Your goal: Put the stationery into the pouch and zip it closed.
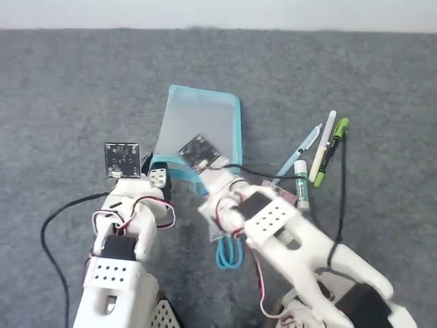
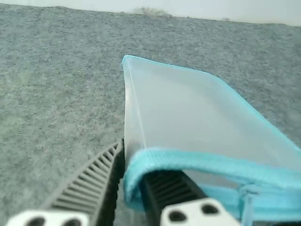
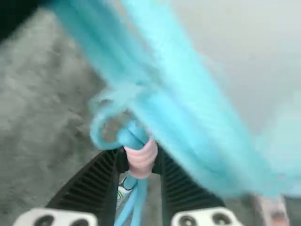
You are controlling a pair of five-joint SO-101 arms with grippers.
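The pouch (image 1: 203,126) lies at the middle of the high view, translucent with cyan trim; its long axis runs from lower centre toward the top of the frame, leaning slightly right, with the mouth end nearest the arms and the far end toward the wall (image 1: 218,14). The surface (image 1: 82,89) is a grey, carpet-like mat that meets the pale wall along the top edge; broad grey stretches lie at upper left and upper right.

The left tool (image 1: 158,172) sits at the pouch's lower-left corner; in its wrist view the left tool (image 2: 134,174) is clamped on the cyan rim, and the panel (image 2: 197,113) rises from there toward the upper right of that frame. The right tool (image 1: 203,181) sits at the lower edge of the pouch, just beside the left one; in its own view the right tool (image 3: 138,157) pinches a pink tab (image 3: 139,162) tied into the cyan trim (blurred).

The stationery lies right of centre, apart from the pouch: a blue pen (image 1: 300,152), a white pen (image 1: 323,145) and a green pen (image 1: 333,150), all slanting lower left to upper right.
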